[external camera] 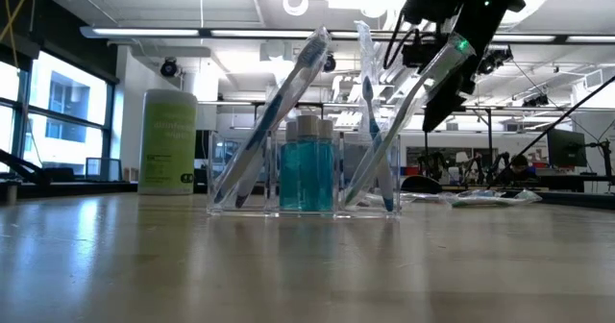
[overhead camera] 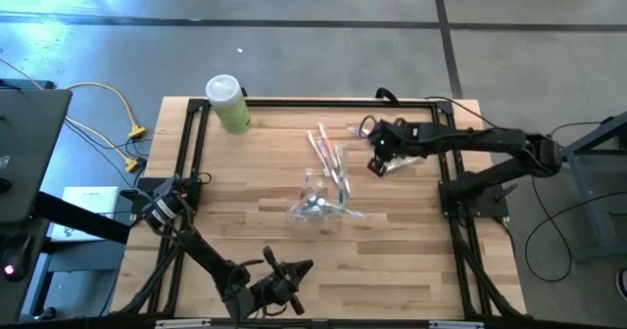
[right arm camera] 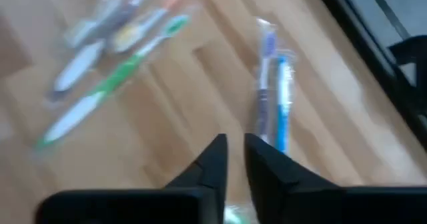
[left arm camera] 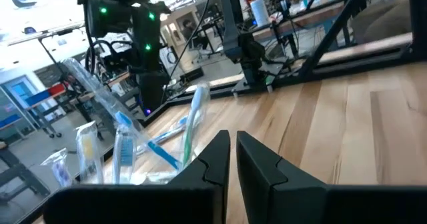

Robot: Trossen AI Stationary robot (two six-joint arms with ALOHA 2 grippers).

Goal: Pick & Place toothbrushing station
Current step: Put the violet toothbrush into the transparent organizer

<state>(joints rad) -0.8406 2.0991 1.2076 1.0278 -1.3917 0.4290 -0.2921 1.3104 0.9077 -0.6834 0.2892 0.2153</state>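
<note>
A clear organizer [overhead camera: 318, 204] stands mid-table. It holds three blue mouthwash bottles [external camera: 307, 174] and toothbrushes [external camera: 274, 111] that lean on its walls. Several loose wrapped toothbrushes [overhead camera: 328, 151] lie flat just beyond it. A purple and a blue brush in clear wrappers lie apart, toward the right. My right gripper [overhead camera: 375, 166] hovers slanting down over those brushes' near ends. Its fingers [right arm camera: 235, 151] stand a narrow gap apart with nothing between them. My left gripper [overhead camera: 302, 270] waits level at the near edge, fingers [left arm camera: 233, 159] together, pointing right, past the organizer.
A green canister with a white lid [overhead camera: 227, 102] stands at the far left corner. Black frame rails [overhead camera: 451, 172] run along the table's left, right and far sides. Bare wood lies between the organizer and the near edge.
</note>
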